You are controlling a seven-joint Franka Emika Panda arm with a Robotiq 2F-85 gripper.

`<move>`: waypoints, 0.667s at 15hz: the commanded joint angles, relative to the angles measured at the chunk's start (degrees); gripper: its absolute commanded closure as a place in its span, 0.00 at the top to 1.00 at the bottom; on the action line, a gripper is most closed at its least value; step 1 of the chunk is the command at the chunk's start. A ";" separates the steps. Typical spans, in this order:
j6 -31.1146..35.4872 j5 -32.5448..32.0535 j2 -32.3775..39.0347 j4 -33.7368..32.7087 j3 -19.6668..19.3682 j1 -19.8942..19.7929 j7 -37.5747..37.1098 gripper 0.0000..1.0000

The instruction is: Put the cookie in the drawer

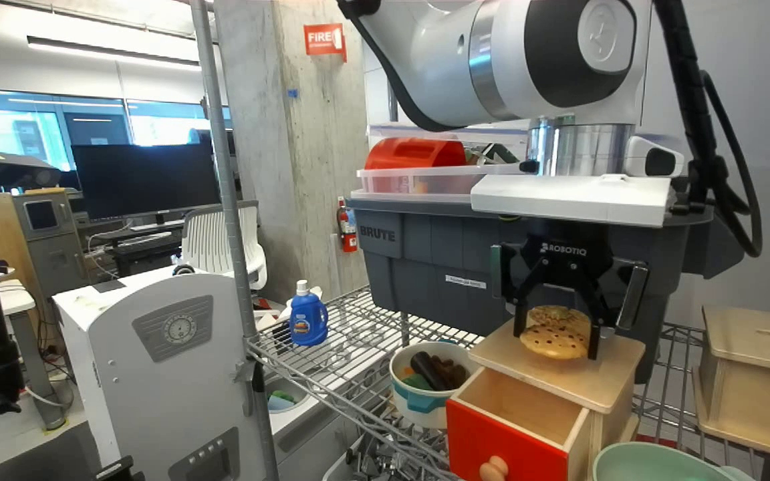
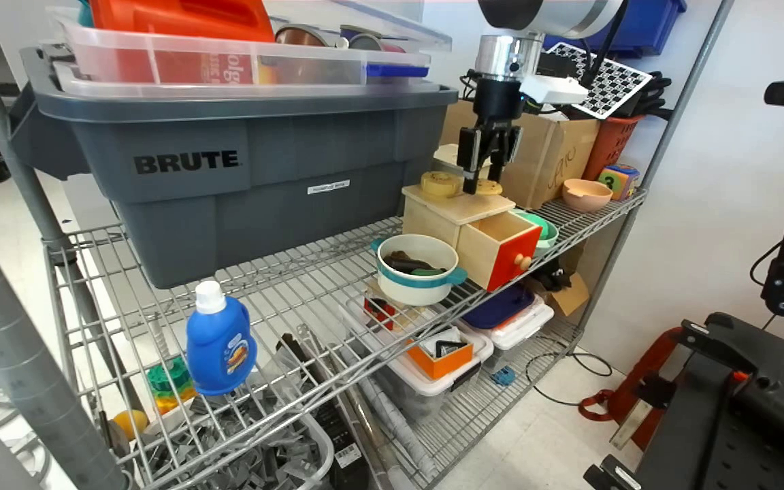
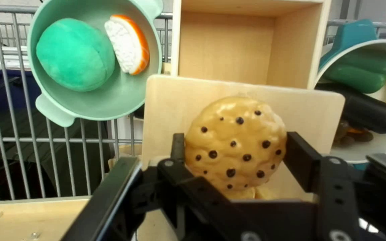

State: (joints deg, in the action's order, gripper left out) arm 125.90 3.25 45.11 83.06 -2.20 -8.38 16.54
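Holding: my pincer (image 1: pixel 557 339) has one finger (image 3: pixel 178 147) on each side of the cookie (image 3: pixel 235 149), and both fingers touch its edge. They are as far apart as the cookie is wide.
Cookie: flat, round and tan, with dark dots. It is caught between my fingers, over the top of the pale wooden box (image 1: pixel 615 367). I cannot tell if its underside touches the wood.
Drawer (image 1: pixel 505 437): standing open in that box. It has a bright red front and a round wooden knob (image 1: pixel 494 469). In the wrist view I can see its wooden floor and sides.
Yellow ring (image 2: pixel 441 189): thick, sitting on top of the same box. In an exterior view, one of my fingers shows between it and the cookie.
Tabletop (image 2: pixel 310 267): made of grey wires, with the box standing on it.
Green bowl (image 3: pixel 124 95): just beside the box. A round green thing (image 3: pixel 75 55) and an orange and white piece (image 3: pixel 129 43) lie in it.
White pot (image 2: pixel 411 292): on the box's other side, with blue-green handles (image 2: pixel 456 275). I see a long dark thing (image 3: pixel 364 108) and something green (image 3: pixel 360 77) inside.
Other wooden box (image 1: pixel 756 401): pale too, standing apart from the one with the drawer.
Grey tote (image 2: pixel 365 163): big, standing on the tabletop, with BRUTE written on its side. A clear bin (image 2: pixel 324 64) sits on top, and something red (image 2: pixel 181 20) pokes up out of it.
Blue bottle (image 2: pixel 220 347): standing up, well apart from the box.
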 commanded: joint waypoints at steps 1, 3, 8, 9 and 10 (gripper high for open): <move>3.49 -1.57 -4.66 8.42 0.36 -0.28 0.00 0.49; 5.29 -1.70 -6.11 11.78 0.31 -0.18 -0.05 0.49; 8.06 -2.88 -9.16 17.94 0.10 0.45 -0.50 0.49; 8.25 -3.16 -9.64 18.76 0.12 0.47 -0.52 0.49; 8.59 -3.48 -10.03 19.52 0.15 0.48 -0.48 0.49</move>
State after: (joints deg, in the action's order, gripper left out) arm 132.71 1.60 38.53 98.05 -2.21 -8.13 16.54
